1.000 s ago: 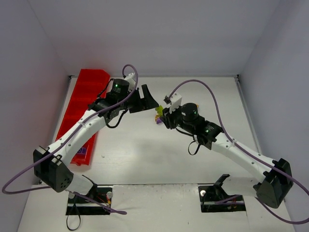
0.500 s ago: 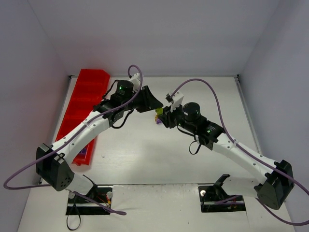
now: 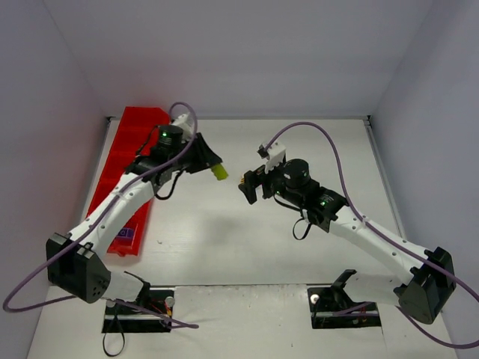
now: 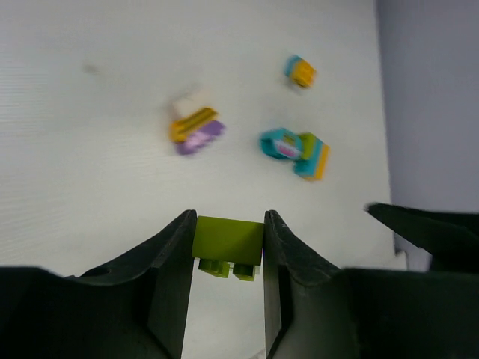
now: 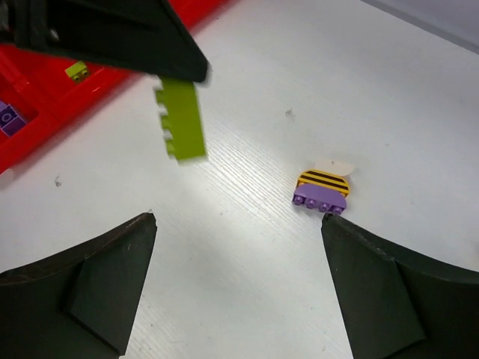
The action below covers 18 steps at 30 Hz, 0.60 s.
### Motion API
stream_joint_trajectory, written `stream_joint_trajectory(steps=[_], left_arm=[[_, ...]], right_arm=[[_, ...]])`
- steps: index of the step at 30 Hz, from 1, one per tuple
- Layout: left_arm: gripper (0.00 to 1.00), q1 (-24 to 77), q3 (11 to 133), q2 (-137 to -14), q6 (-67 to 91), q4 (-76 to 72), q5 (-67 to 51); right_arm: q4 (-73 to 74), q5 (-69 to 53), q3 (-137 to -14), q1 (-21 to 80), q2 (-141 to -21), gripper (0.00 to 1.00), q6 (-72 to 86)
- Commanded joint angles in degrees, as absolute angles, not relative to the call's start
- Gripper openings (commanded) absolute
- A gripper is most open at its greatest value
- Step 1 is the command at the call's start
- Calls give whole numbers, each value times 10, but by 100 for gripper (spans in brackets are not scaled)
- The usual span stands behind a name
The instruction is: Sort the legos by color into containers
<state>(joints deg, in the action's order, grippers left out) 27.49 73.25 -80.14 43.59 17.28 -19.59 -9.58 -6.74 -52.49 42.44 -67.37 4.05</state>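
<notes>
The left gripper (image 4: 228,224) is closed on a lime green brick (image 4: 228,241), which is pinched between the two dark fingers with its studs pointing down in the wrist view. From above, that brick (image 3: 218,172) is held clear of the desk (image 3: 224,239), between the red tray (image 3: 138,123) and the right gripper (image 3: 251,187).

The right gripper (image 5: 238,221) is spread wide, and nothing is held between its fingers. Below it, nearer its right finger, a striped purple brick (image 5: 322,188) is seen lying on the desk, its upper part yellow with black stripes.

Farther out in the left wrist view, which is blurred, a teal brick (image 4: 281,143) lies touching a teal-and-orange brick (image 4: 314,155), and a small teal-and-orange piece (image 4: 301,72) lies apart from them.

In the tray, a purple piece (image 3: 125,235) is seen in the nearest compartment, and a small lime green piece (image 5: 75,71) in another compartment.
</notes>
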Motion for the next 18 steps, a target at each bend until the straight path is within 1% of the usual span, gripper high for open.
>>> stream_joint_trajectory(steps=[1,3,4,6,11,14,15,18], left_arm=[[0,189,734,-743,382,238,-120],[1,150,728,-720,353,267,-81],[1,107,724,-709,349,291,-49],[1,63,712,-702,341,321,-9],[1,-67,678,-713,338,335,43],[1,-110,670,-738,343,338,63],[8,-115,667,-745,345,337,72],[23,-128,661,-768,355,319,77]], right_arm=[[-107,-20,-533,425,-666,89,48],[-94,-2,-530,425,-663,89,54],[-90,15,-529,426,-660,89,56],[-81,35,-523,425,-656,89,65],[-62,92,-510,424,-646,88,94],[-48,129,-500,424,-642,88,112],[-39,140,-498,422,-642,88,118],[-21,166,-497,418,-643,88,130]])
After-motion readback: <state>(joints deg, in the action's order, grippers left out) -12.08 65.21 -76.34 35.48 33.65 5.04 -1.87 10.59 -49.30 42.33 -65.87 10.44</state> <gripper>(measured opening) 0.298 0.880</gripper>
